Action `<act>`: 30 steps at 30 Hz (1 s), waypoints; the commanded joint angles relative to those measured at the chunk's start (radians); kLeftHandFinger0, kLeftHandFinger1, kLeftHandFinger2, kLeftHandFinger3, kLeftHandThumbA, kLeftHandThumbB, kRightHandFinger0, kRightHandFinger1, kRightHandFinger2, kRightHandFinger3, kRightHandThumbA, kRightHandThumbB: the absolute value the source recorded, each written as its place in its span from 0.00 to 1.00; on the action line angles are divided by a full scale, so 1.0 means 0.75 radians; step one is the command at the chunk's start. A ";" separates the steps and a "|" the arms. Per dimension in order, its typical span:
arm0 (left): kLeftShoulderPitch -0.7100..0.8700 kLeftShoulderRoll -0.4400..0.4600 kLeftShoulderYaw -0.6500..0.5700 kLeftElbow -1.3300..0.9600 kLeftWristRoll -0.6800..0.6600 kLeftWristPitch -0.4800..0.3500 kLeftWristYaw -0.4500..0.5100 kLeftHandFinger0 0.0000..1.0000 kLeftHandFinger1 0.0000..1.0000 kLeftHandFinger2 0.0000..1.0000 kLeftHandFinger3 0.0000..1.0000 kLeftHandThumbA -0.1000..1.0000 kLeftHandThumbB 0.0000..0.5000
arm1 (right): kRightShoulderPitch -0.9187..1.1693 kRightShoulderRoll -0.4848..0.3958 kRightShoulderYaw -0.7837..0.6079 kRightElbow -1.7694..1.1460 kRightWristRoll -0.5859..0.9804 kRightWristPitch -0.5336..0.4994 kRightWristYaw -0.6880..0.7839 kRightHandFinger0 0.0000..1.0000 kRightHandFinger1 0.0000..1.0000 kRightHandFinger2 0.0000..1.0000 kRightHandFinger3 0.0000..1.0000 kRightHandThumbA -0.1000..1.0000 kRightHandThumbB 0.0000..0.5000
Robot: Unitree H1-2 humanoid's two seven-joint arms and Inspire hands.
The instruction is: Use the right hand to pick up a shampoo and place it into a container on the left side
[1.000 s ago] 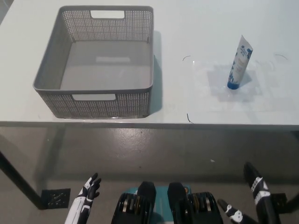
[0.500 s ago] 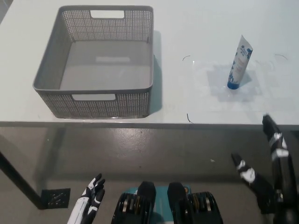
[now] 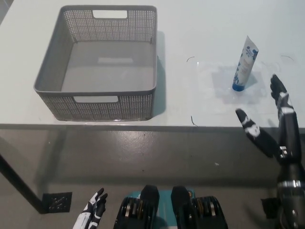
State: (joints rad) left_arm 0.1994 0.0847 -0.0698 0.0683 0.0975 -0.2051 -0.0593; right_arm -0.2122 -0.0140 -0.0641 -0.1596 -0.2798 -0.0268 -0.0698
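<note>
A white and blue shampoo tube (image 3: 244, 63) stands upright on its blue cap on the right part of the white table (image 3: 200, 28). My black right hand (image 3: 271, 124) is open, raised at the table's front edge, below and to the right of the tube and apart from it. A grey perforated basket (image 3: 102, 62) sits empty on the left part of the table. My white left hand (image 3: 93, 213) hangs low at the bottom left, well below the table, fingers apart.
The table's front edge runs across the picture at about mid height, with grey floor below it. A dark table leg (image 3: 16, 183) slants at the lower left beside a small floor grate (image 3: 56, 202).
My right hand has risen from the bottom right up to the table's front edge, nearer the shampoo tube. The left hand has sunk slightly lower. Tube and basket have not moved.
</note>
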 commanded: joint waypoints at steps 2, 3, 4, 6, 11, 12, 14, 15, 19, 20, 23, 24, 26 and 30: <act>0.014 0.004 -0.001 -0.036 -0.014 -0.043 -0.004 1.00 1.00 1.00 1.00 0.96 0.69 | -0.112 0.003 -0.012 0.072 -0.014 0.090 -0.045 1.00 1.00 1.00 1.00 0.88 0.95; 0.015 0.003 0.000 -0.035 -0.009 -0.044 0.000 1.00 1.00 1.00 1.00 0.96 0.70 | -0.124 0.005 -0.013 0.089 -0.008 0.091 -0.047 1.00 1.00 1.00 1.00 0.88 0.95; 0.016 0.002 -0.001 -0.036 0.000 -0.044 0.005 1.00 1.00 1.00 1.00 0.96 0.70 | -0.145 0.007 -0.012 0.119 -0.006 0.093 -0.053 1.00 1.00 1.00 1.00 0.88 0.95; 0.016 0.005 -0.003 -0.031 0.006 -0.050 0.005 1.00 1.00 1.00 1.00 0.98 0.70 | -0.170 0.007 -0.011 0.157 -0.005 0.090 -0.063 1.00 1.00 1.00 1.00 0.89 0.95; 0.025 0.002 -0.003 -0.026 0.004 -0.064 0.007 1.00 1.00 1.00 1.00 0.98 0.70 | -0.232 0.018 -0.028 0.266 0.024 0.095 -0.094 1.00 1.00 1.00 1.00 0.90 0.94; 0.027 0.002 -0.002 -0.022 0.010 -0.073 0.011 1.00 1.00 1.00 1.00 0.98 0.70 | -0.243 0.019 -0.032 0.290 0.028 0.092 -0.099 1.00 1.00 1.00 1.00 0.90 0.93; 0.031 0.004 -0.002 -0.027 0.010 -0.070 0.010 1.00 1.00 1.00 1.00 0.98 0.70 | -0.257 0.016 -0.033 0.325 0.027 0.079 -0.108 1.00 1.00 1.00 1.00 0.92 0.94; 0.030 0.004 -0.001 -0.024 0.010 -0.072 0.010 1.00 1.00 1.00 1.00 0.98 0.70 | -0.265 0.014 -0.036 0.343 0.024 0.082 -0.114 1.00 1.00 1.00 1.00 0.93 0.98; 0.026 0.006 0.004 -0.027 -0.005 -0.065 0.003 1.00 1.00 1.00 1.00 0.97 0.70 | -0.292 0.011 -0.055 0.395 0.051 0.084 -0.120 1.00 1.00 1.00 1.00 0.94 0.98; 0.027 0.007 0.005 -0.028 -0.006 -0.066 0.003 1.00 1.00 1.00 1.00 0.97 0.70 | -0.295 0.010 -0.058 0.406 0.060 0.077 -0.119 1.00 1.00 1.00 1.00 0.94 0.96; 0.028 0.008 0.004 -0.024 0.010 -0.072 0.010 1.00 1.00 1.00 1.00 0.99 0.70 | -0.305 0.006 -0.069 0.430 0.077 0.073 -0.123 1.00 1.00 1.00 1.00 0.94 0.96; 0.030 0.008 0.005 -0.028 0.011 -0.063 0.010 1.00 1.00 1.00 1.00 0.99 0.71 | -0.308 0.003 -0.071 0.436 0.077 0.069 -0.126 1.00 1.00 1.00 1.00 0.94 0.94; 0.028 0.011 0.007 -0.021 0.006 -0.068 0.008 1.00 1.00 1.00 1.00 0.99 0.70 | -0.315 -0.002 -0.081 0.458 0.091 0.055 -0.126 1.00 1.00 1.00 1.00 0.94 0.92; 0.029 0.011 0.009 -0.016 0.011 -0.070 0.012 1.00 1.00 1.00 1.00 0.99 0.71 | -0.324 -0.011 -0.100 0.487 0.103 0.063 -0.136 1.00 1.00 1.00 1.00 0.95 0.92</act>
State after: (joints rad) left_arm 0.2158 0.0851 -0.0667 0.0689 0.1013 -0.2178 -0.0584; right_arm -0.4045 -0.0116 -0.1240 0.2040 -0.2355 0.0464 -0.1379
